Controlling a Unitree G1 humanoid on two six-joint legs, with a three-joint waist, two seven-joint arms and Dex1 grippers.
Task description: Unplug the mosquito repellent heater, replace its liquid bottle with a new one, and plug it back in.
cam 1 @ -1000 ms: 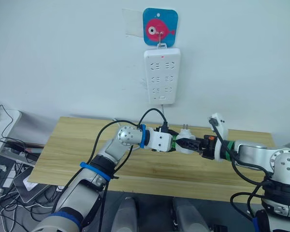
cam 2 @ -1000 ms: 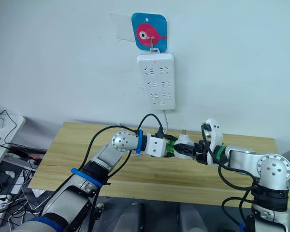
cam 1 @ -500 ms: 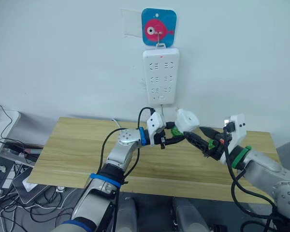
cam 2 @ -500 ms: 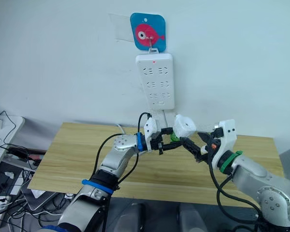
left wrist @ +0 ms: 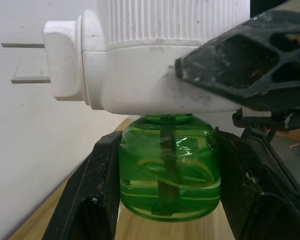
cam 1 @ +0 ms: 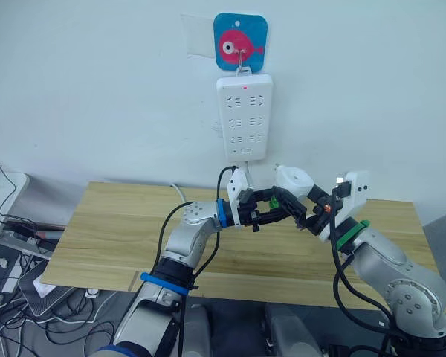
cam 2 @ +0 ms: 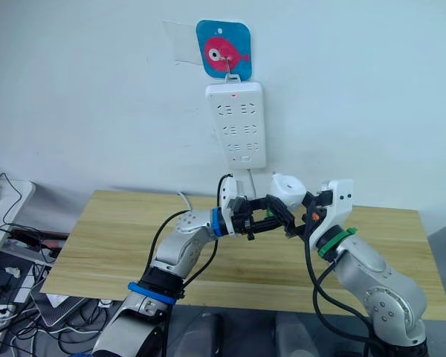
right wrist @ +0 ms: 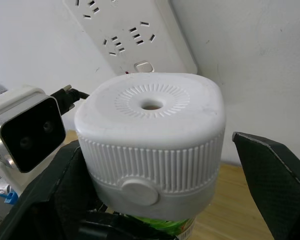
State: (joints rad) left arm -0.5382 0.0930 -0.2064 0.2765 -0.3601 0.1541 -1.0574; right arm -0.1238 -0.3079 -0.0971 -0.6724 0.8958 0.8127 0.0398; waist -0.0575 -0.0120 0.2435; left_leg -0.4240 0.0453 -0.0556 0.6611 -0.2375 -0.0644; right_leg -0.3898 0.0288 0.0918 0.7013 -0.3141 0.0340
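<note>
The white mosquito repellent heater hangs in the air in front of the wall, below the power strip, with its prongs free. The green liquid bottle sits in its underside. My left gripper is shut on that bottle, one black finger on each side. My right gripper stands open astride the heater. One of its fingers lies against the ribbed side. The other finger is a small gap away. The new one is out of view.
The long white power strip hangs on the wall from a blue hook plate with a pink fish, just above the heater. The wooden table lies below both arms. Cables and boxes lie on the floor at the left.
Both arms rose a little higher with the heater and bottle. My right gripper let go of the heater, drew back, and has now come in around it again.
</note>
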